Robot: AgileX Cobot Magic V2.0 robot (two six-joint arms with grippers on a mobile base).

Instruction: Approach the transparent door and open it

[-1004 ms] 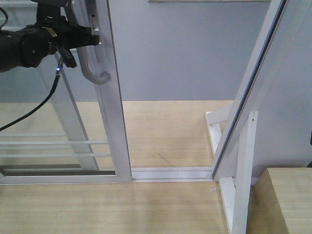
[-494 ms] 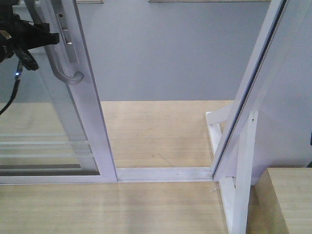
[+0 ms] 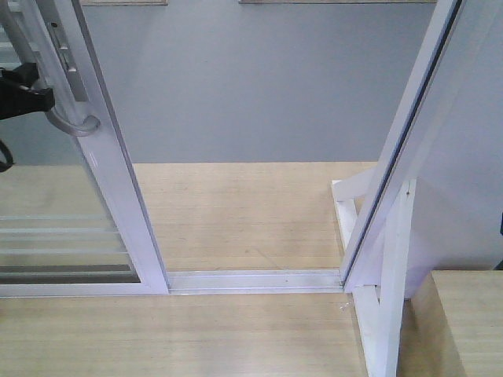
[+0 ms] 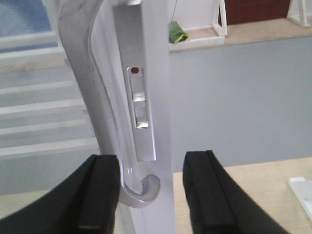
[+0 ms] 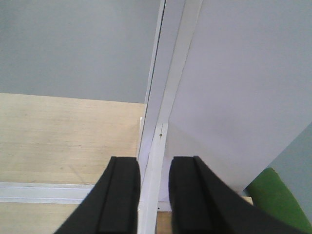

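Observation:
The transparent door is a glass panel in a white frame with thin white bars. It stands at the left of the front view, with a wide gap to its right. Its curved grey-white handle shows close up in the left wrist view. My left gripper is open. Its black fingers straddle the handle's hooked end and the stile, the left one against the handle. In the front view only a black part of the left gripper shows at the left edge. My right gripper is slightly open and holds nothing.
The floor track runs along the wooden floor to the slanted white door jamb. A white support stand braces the jamb. A wooden box sits at the lower right. A grey wall stands beyond the opening.
The door and its handle have slid left along the track with my left gripper at the handle, widening the opening. The left arm has gone mostly out of the front view.

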